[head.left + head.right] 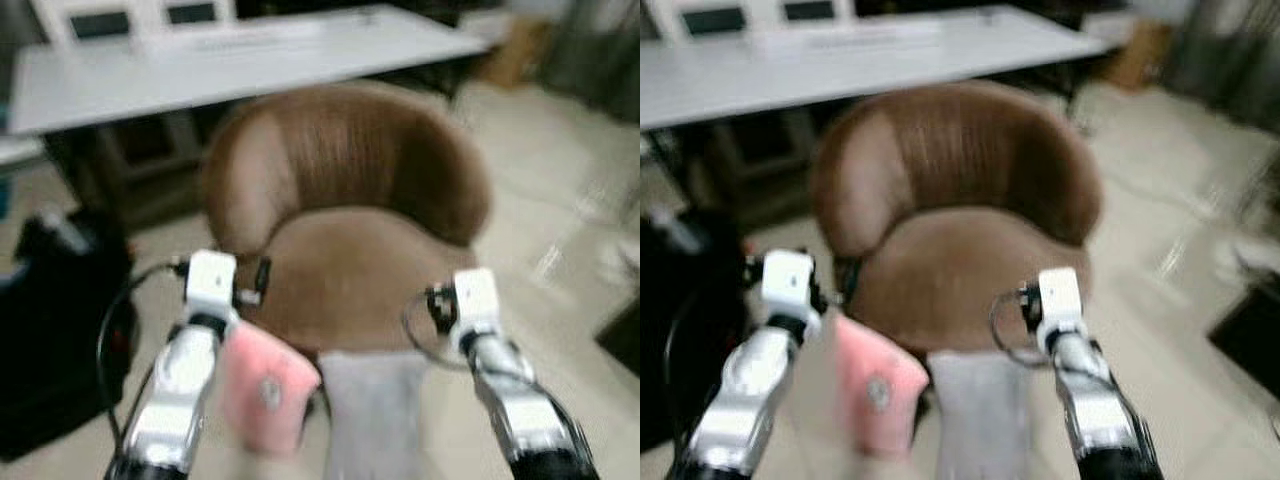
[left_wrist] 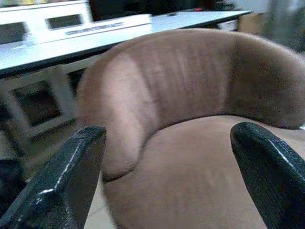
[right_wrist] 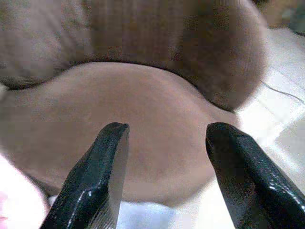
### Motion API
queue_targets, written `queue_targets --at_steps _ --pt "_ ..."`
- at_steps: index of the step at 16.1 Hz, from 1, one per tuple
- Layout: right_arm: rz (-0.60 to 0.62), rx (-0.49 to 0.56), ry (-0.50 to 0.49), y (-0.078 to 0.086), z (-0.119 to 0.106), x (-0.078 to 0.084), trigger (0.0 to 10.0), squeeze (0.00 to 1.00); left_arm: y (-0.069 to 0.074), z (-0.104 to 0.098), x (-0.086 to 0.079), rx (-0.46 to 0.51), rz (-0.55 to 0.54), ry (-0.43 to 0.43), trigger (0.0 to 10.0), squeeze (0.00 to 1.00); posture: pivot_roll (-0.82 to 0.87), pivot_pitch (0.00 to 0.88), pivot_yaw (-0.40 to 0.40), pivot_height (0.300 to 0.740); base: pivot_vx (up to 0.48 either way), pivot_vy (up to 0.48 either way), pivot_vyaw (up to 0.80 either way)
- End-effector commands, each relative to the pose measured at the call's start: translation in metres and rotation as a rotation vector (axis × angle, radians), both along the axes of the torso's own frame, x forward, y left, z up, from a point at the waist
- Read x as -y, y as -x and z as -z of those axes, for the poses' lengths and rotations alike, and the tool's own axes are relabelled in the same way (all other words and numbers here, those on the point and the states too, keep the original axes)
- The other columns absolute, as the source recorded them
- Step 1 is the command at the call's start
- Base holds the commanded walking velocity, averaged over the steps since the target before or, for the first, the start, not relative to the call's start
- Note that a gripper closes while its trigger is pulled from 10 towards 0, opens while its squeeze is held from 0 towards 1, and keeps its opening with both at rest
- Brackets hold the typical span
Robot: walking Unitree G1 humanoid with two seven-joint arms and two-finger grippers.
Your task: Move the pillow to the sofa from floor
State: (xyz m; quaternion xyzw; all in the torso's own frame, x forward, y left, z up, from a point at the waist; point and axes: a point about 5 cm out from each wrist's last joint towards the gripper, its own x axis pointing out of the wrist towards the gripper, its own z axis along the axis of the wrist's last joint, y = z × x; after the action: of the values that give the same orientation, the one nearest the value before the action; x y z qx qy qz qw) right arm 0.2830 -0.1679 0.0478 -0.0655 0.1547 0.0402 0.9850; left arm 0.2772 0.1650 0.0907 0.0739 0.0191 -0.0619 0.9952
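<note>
Black left gripper [image 2: 167, 176] fingers wide apart (holding nothing)

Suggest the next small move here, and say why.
Probably lower both arms toward the pink pillow on the floor: left gripper and right gripper are open, empty, raised before the brown sofa chair, and the pillow lies below them.

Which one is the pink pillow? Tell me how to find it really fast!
Look for the big round brown sofa chair in front of the long white table. Down on the floor at its front edge, beside the robot's left arm, lies the pink pillow. A pale grey cushion lies right next to it, but only the pillow is pink, with a small round mark on it.
</note>
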Motion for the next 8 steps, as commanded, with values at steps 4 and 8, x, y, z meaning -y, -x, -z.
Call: queue_targets --at_steps 4,8 --pt "-0.011 0.011 -0.021 -0.0011 -0.0021 -0.007 10.0 0.0 0.0017 -0.0001 -0.0078 0.004 -0.018 -0.025 10.0 0.0 0.1 0.0 -0.007 0.74 0.0 0.0 0.0" --pt "-0.006 0.011 -0.011 -0.0006 -0.0021 -0.0034 10.0 0.0 0.0007 0.0001 -0.002 0.008 0.0 -0.032 10.0 0.0 0.09 0.0 -0.001 0.74 0.0 -0.202 0.0"
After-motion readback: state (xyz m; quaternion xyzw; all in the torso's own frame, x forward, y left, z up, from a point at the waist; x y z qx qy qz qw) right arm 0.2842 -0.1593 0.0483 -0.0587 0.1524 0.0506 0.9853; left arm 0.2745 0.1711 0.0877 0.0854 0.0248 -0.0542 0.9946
